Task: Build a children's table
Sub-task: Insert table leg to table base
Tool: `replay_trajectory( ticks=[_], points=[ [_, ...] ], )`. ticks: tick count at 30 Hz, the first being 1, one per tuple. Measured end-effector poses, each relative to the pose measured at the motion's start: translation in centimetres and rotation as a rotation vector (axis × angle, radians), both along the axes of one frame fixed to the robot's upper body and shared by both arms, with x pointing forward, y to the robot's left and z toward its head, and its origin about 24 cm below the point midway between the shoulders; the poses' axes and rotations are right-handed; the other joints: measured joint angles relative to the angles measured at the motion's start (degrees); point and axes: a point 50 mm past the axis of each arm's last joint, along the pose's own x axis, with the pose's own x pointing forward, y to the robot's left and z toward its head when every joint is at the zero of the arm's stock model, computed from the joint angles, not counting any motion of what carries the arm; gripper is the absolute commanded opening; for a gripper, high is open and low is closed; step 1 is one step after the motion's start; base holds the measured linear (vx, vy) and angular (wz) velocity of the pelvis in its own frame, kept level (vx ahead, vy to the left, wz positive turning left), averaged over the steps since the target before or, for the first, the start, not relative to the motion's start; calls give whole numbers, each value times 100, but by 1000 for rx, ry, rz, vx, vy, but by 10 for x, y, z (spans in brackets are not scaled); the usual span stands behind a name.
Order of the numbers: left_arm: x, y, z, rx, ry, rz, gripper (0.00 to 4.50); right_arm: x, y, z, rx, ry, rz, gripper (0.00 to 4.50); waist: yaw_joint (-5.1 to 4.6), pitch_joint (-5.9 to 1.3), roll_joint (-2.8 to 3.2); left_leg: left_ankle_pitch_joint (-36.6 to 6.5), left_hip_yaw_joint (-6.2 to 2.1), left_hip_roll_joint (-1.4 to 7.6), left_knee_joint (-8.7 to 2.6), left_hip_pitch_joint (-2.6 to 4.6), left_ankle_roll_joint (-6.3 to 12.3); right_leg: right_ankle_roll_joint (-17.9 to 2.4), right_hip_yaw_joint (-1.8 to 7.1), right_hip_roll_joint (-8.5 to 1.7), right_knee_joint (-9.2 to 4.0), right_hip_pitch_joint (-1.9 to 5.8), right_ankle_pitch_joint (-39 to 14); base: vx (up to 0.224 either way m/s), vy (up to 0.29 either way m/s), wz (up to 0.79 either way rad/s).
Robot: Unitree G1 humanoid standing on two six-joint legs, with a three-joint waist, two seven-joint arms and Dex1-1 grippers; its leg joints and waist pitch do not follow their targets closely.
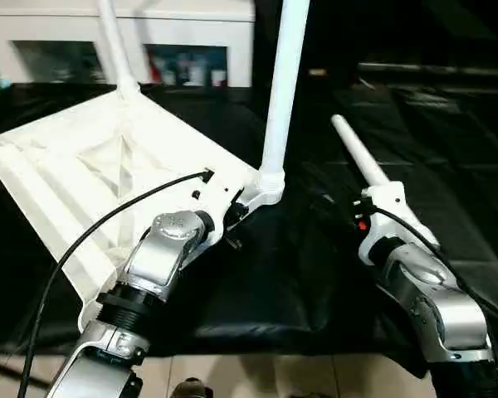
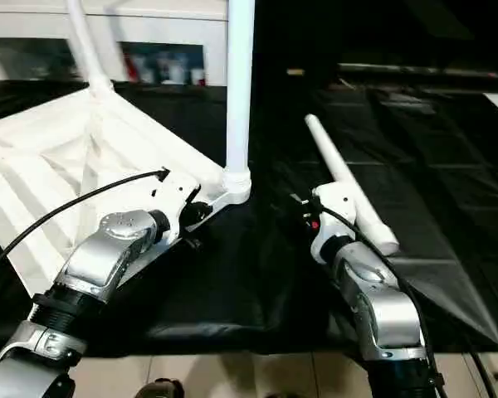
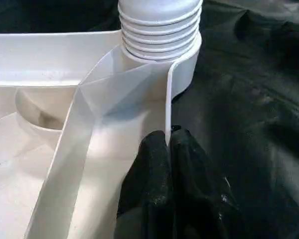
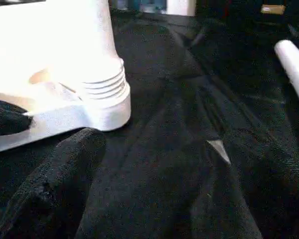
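Jaws of the left gripper (image 3: 167,149) pinched on the thin side wall of the tabletop (image 1: 58,178), one black finger (image 3: 149,179) inside the rim, the other outside, just beside a corner socket. Upturned on the black-covered surface (image 1: 282,282), ribbed underside showing. Standing upright in that near corner socket, a white leg (image 1: 280,91), ridged collar seated at the base; a second leg (image 1: 112,41) rising from the far corner. Jaws of the right gripper (image 4: 144,199) spread apart and holding nothing, hovering low over the black cover, one black finger (image 4: 55,179) near the socket's outer edge but clear of it. Lying loose on the cover beside the right forearm, a third leg (image 2: 349,182), well apart from the tabletop. Beyond the surface, a white cabinet (image 1: 191,37).
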Motion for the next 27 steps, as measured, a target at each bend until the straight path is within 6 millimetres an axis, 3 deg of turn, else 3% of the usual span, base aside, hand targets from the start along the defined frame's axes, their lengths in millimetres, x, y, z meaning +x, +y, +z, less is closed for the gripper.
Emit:
replay_trajectory(
  ticks=[2,3,4,7,8,10,13,16,20,23,24,25,26,27],
  points=[
    [0,0,0,0,0,0,0,0,0,0,3,-1,-1,426,-3,-4,7,27,-74,-49,-12,9,-16,-2,21,1,2,10,-4,-2,0,13],
    [0,1,0,1,1,2,0,0,0,0,11,-2,-7,426,2,-3,8,33,-16,-8,-9,39,-23,-4,75,30,2,9,-3,0,0,0],
    [0,2,0,4,3,6,0,1,1,1,22,-3,-12,426,50,1,15,35,94,51,-6,67,-27,-4,123,38,12,13,-3,0,0,0],
    [1,4,0,7,0,21,0,2,-2,3,41,-8,-26,426,64,0,21,32,399,216,-13,126,-24,17,179,35,-7,42,-15,0,0,0],
    [0,3,-1,6,3,21,0,2,-3,3,41,-9,-32,426,63,2,21,24,485,269,-19,157,-12,35,184,37,-29,72,-26,63,25,-10],
    [0,3,-1,5,10,21,0,2,-4,3,40,-9,-35,426,55,6,26,-8,656,350,-34,290,35,86,215,37,-62,185,-69,35,9,-3],
    [0,3,-2,4,12,23,0,2,-4,3,40,-9,-35,426,48,6,25,-58,806,361,-113,449,73,139,328,44,-147,322,-104,51,18,-7],
    [0,2,-2,0,13,23,0,2,-4,3,39,-9,-39,426,61,-5,13,-73,928,376,-173,523,104,179,384,43,-239,401,-130,92,31,-5],
    [0,4,-1,1,12,26,0,2,-4,3,40,-8,-39,426,49,-12,5,-158,977,340,-169,571,244,133,483,39,-222,393,-227,151,25,0],
    [1,5,-1,1,10,34,0,2,-4,3,34,-9,-36,426,57,-17,-3,-242,992,324,-133,574,373,142,508,30,-178,397,-328,76,-2,2],
    [1,5,-1,-1,10,34,0,2,-5,3,19,-10,-31,426,86,-29,-5,-309,965,278,-40,466,544,206,457,14,-195,418,-352,76,-10,11],
    [0,0,1,-10,5,22,0,1,-9,2,-6,-9,-37,426,61,-52,30,-419,886,269,176,283,1030,263,326,11,-219,454,-360,60,4,41],
    [-1,-4,1,-14,5,8,0,1,-11,2,-10,-7,-42,426,47,-53,39,-451,829,263,260,217,1196,295,234,10,-234,517,-391,124,-26,63],
    [-2,-5,0,-18,9,-7,0,2,-10,4,9,-13,-43,426,-4,-57,21,-499,754,289,206,339,1068,294,263,30,-138,462,-473,98,-27,51]
  ],
)
